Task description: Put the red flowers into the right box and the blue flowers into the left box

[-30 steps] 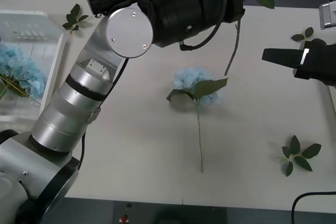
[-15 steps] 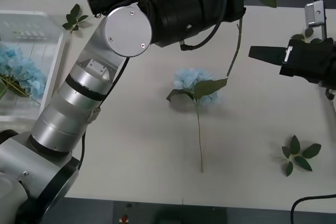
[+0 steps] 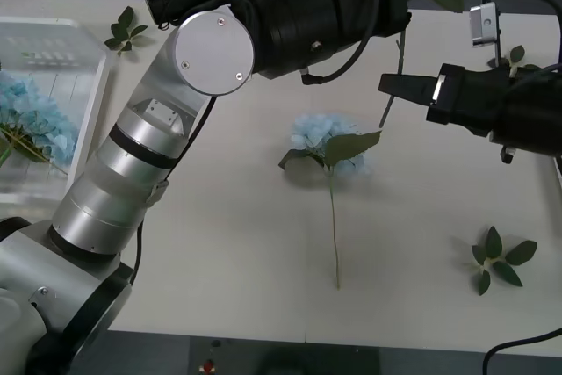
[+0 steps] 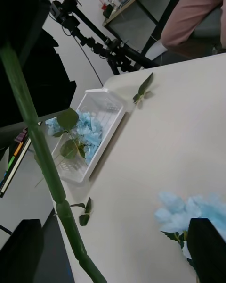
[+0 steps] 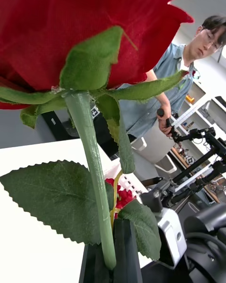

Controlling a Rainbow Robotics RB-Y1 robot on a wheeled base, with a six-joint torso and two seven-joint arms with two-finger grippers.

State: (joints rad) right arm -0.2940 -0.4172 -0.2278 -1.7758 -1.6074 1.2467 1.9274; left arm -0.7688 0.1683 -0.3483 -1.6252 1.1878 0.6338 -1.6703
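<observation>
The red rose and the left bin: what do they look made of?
The red rose, held up by the left gripper, looks like matte fabric on a plastic stem: flat woven-looking petals, a smooth moulded stalk. The left box looks like translucent white plastic: light passes through its rounded rim.

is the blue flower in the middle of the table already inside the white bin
No. That blue flower lies flat on the bare table, well apart from the translucent white bin, which holds other blue flowers.

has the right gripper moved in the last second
Yes. The right gripper has slid left across the table, toward the rose stem hanging from the left arm.
</observation>
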